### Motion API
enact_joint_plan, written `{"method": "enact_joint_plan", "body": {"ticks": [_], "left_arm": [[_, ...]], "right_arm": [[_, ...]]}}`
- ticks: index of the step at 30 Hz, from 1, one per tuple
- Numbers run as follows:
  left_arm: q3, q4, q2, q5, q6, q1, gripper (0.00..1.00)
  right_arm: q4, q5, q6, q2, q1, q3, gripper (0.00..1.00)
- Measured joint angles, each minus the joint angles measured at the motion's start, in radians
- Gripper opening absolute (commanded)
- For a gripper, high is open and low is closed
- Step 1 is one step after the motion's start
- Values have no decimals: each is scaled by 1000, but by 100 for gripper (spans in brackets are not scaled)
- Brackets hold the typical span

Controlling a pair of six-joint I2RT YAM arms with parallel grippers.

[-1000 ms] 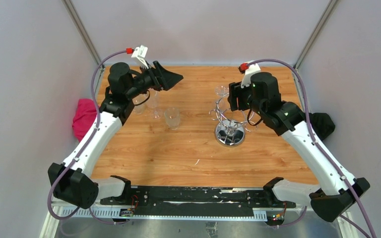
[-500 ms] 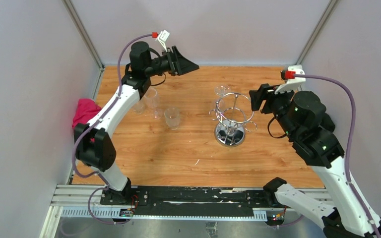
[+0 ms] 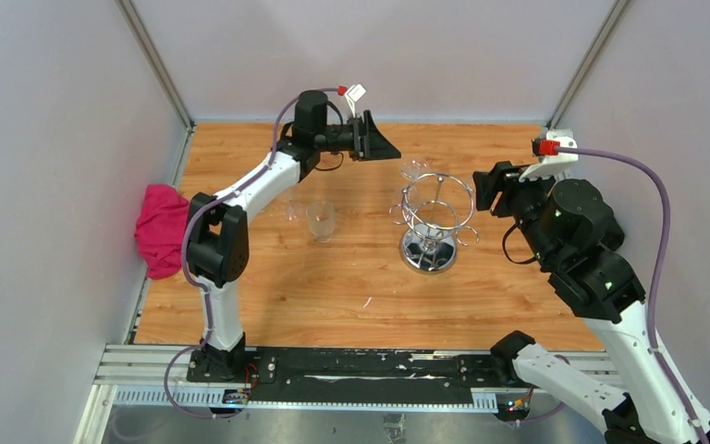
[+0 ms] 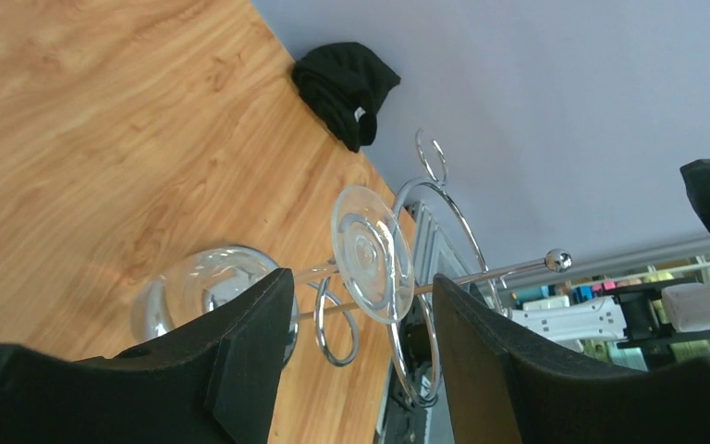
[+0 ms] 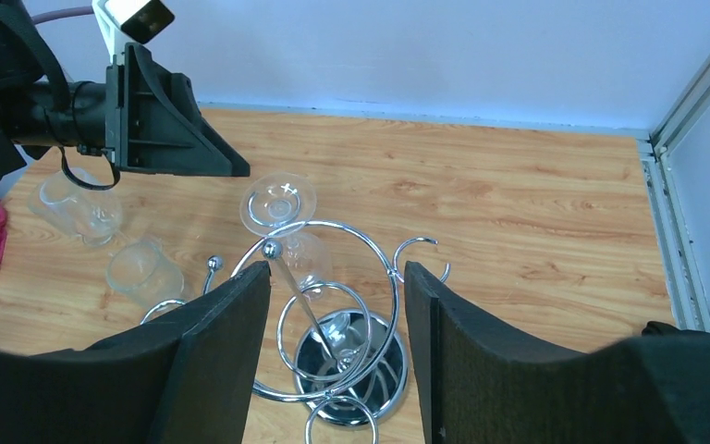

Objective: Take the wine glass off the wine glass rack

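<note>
Chrome wine glass rack [image 3: 434, 217] stands right of table centre, with the wine glass [image 3: 413, 169] hung foot-up on its far-left hook. Left gripper [image 3: 393, 151] and right gripper [image 3: 481, 185] flank it, both jaws apart and empty. Left wrist view shows a black cloth [image 4: 347, 79] partly hidden from the top; count is one rack, one hung glass, two loose glasses [image 5: 139, 273].

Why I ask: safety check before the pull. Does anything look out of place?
A pink cloth lies bunched past the table's left edge, a black cloth at the right; a small white scrap litters the wood. Nothing looks spilled.
</note>
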Motion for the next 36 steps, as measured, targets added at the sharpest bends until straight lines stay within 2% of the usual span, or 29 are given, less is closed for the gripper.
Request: {"method": "enact_joint_plan", "body": {"ticks": [13,27,29,33,36], "left_arm": [[34,3,70,18,2,-56,63],[68,3,119,17,-2,-82,53],[79,2,119,17,-3,-82,49],[93,3,119,17,-12,-82,32],[93,2,119,16,-14,-82,25]], "right_arm": [[4,8,0,-19,0,-11,59],[8,20,0,-32,0,-31,53],[8,21,0,-32,0,-34,52],[9,24,0,-36,0,-35,52],[9,32,0,-39,0,-39,52]]}}
